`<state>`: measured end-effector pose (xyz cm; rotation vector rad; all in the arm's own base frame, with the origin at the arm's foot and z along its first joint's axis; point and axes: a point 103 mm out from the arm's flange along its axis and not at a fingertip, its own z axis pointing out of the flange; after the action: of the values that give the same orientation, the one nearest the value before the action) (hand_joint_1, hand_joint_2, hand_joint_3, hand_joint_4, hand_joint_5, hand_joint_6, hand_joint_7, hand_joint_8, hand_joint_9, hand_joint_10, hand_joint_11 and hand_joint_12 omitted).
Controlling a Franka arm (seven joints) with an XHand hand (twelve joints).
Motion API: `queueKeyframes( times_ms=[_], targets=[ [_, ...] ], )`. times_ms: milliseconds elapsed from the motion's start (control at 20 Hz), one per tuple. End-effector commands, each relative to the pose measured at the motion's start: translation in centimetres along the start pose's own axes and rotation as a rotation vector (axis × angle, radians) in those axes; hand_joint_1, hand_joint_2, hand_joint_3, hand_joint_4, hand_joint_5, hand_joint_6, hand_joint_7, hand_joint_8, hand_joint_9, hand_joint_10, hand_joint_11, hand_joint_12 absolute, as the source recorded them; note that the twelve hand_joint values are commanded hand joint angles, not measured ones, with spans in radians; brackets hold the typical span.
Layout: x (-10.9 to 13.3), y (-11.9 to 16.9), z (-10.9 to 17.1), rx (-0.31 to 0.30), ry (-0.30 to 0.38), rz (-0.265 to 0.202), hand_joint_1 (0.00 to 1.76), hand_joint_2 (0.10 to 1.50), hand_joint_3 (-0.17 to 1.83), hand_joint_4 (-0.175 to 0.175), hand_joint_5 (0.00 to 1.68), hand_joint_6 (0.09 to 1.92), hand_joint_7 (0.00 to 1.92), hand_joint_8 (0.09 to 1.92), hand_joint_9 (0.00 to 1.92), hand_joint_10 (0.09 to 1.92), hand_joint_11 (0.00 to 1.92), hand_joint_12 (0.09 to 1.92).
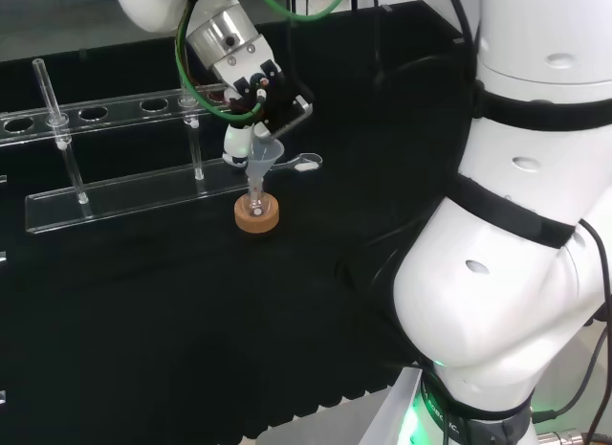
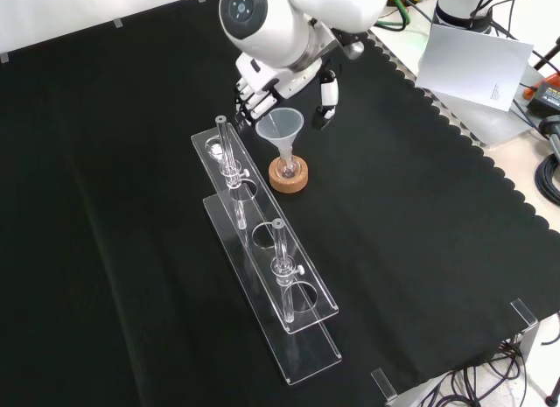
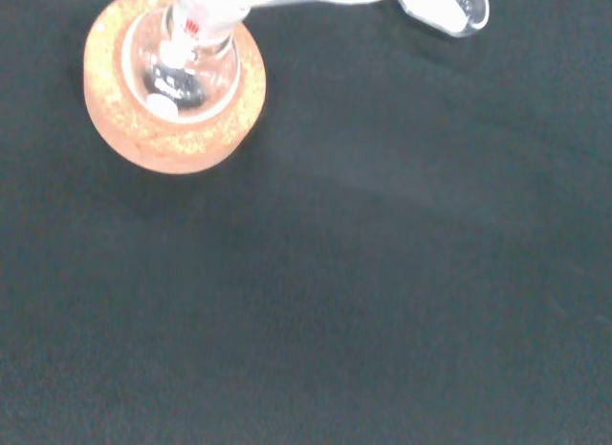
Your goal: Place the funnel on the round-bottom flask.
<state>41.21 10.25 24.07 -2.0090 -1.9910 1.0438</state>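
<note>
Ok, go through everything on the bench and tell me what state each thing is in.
funnel: upright, stem in the flask's neck.
round-bottom flask: upright on its stand.
cork ring: flat on the cloth, under the flask.
hand: fingers beside the funnel's rim; contact unclear.
test tube rack: standing, two support posts upright.

Clear funnel [image 2: 280,131] — upright in flask [image 2: 288,169]

Clear rack [image 2: 262,249] lies long on the black cloth [image 2: 420,249], two clear support posts upright in it. White sheet [image 2: 477,66] at cloth's far edge, front view.
</note>
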Motion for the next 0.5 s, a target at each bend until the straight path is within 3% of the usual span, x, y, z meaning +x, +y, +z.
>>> queueKeyframes(
  times_ms=[50, 250, 500],
  targets=[
    [-2.1, -2.2, -0.8, -0.065, 0.081, 0.008, 0.58, 0.62, 0.54, -0.022, 0.03, 0.09, 0.03, 0.1, 0.03, 0.83, 0.1, 1.5],
    [-4.2, -2.9, -0.4, -0.08, 0.11, 0.031, 0.57, 0.64, 0.49, -0.026, 0.05, 0.09, 0.0, 0.28, 0.1, 0.81, 0.12, 1.49],
    [-7.5, -3.4, 0.2, -0.105, 0.178, 0.042, 0.56, 0.64, 0.49, -0.028, 0.07, 0.09, 0.0, 0.37, 0.13, 0.8, 0.14, 1.49]
  ],
)
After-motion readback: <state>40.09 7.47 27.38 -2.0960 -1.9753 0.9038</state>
